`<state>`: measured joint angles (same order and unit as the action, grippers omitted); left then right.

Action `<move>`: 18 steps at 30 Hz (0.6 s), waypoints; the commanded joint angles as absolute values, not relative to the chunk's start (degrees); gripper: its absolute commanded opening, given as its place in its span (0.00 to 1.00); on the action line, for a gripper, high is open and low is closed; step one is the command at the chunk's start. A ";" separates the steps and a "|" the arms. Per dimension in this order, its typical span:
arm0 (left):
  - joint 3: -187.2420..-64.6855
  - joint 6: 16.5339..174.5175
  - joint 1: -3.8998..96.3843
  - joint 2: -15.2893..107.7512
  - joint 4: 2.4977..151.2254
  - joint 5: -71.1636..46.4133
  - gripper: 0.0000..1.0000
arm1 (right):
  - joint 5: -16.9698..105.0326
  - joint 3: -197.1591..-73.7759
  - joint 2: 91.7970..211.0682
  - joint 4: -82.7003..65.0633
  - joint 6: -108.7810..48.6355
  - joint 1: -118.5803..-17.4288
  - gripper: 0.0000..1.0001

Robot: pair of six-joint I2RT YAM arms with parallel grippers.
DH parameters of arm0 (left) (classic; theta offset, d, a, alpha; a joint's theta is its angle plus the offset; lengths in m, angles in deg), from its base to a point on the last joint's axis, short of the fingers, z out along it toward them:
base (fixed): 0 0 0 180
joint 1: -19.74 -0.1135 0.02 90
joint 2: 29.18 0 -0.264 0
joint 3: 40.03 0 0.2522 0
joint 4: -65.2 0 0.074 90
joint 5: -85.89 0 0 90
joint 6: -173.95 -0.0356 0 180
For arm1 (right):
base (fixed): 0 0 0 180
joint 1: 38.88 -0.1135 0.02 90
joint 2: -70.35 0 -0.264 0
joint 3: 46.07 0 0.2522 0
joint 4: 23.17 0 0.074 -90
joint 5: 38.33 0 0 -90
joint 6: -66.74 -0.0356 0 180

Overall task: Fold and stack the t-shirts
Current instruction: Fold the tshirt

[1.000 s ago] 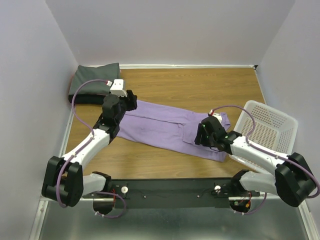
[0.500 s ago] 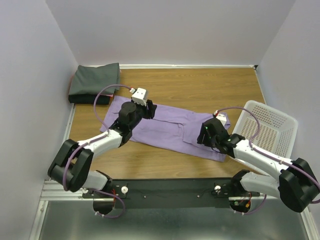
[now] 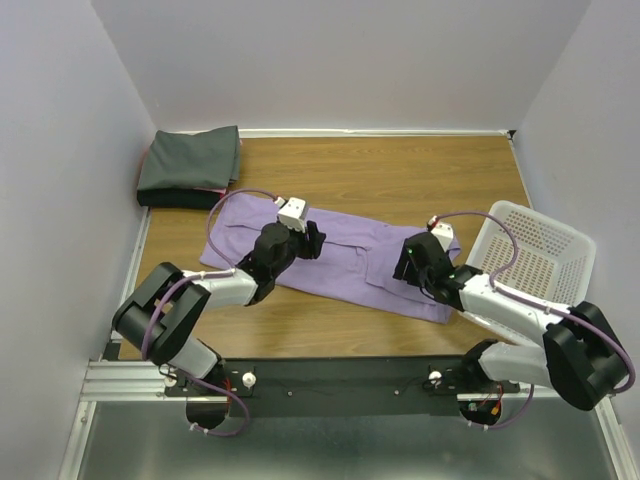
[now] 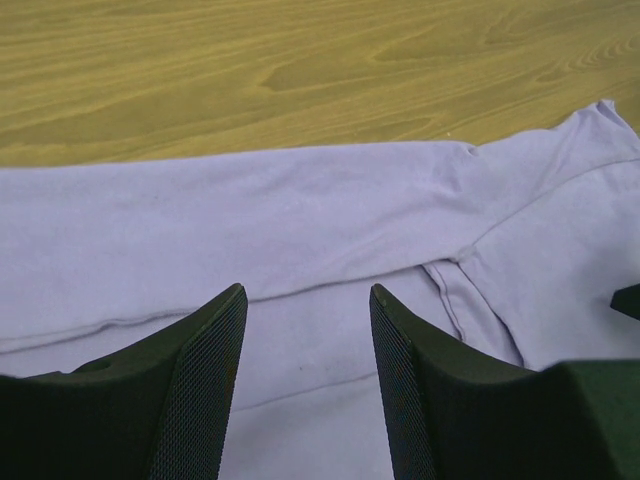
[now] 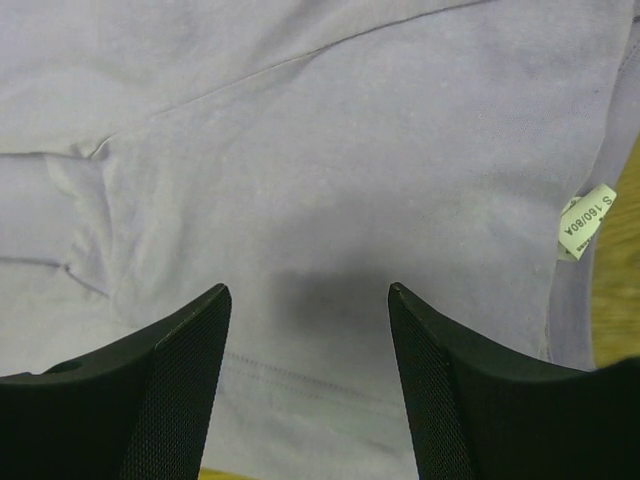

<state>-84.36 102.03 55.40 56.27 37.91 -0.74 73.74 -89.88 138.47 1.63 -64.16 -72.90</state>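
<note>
A lavender t-shirt (image 3: 340,255) lies folded lengthwise into a long strip across the wooden table (image 3: 400,170). A dark grey t-shirt (image 3: 190,160) lies folded at the back left corner, with a sliver of a pinkish one (image 3: 212,189) under it. My left gripper (image 3: 312,240) is open and empty, low over the strip's left-middle (image 4: 300,330). My right gripper (image 3: 408,262) is open and empty just above the strip's right part (image 5: 320,200), near a white size tag (image 5: 585,220).
A white plastic mesh basket (image 3: 535,250) stands at the right edge of the table. White walls close in the left, back and right sides. A black rail (image 3: 340,378) with the arm bases runs along the near edge.
My left arm has swung from the shirt's left end, near the grey stack, rightward to over the strip's middle. My right gripper has stayed over the right part, shifting slightly.
</note>
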 commanded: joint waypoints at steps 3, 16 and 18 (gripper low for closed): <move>-82.36 105.30 57.80 59.24 33.97 3.70 0.60 | 76.02 -89.10 142.42 -3.35 -62.90 -70.78 0.72; -78.84 110.05 60.96 60.83 32.38 4.32 0.60 | 62.85 -90.94 152.43 -12.13 -60.96 -60.42 0.72; -78.58 109.96 61.14 60.48 32.38 4.32 0.60 | 61.52 -92.34 155.67 -13.01 -60.61 -59.62 0.72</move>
<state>-79.36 108.87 60.45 61.74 35.22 2.39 67.25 -91.38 150.14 -11.30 -61.54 -61.20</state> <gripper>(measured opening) 0.603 0.714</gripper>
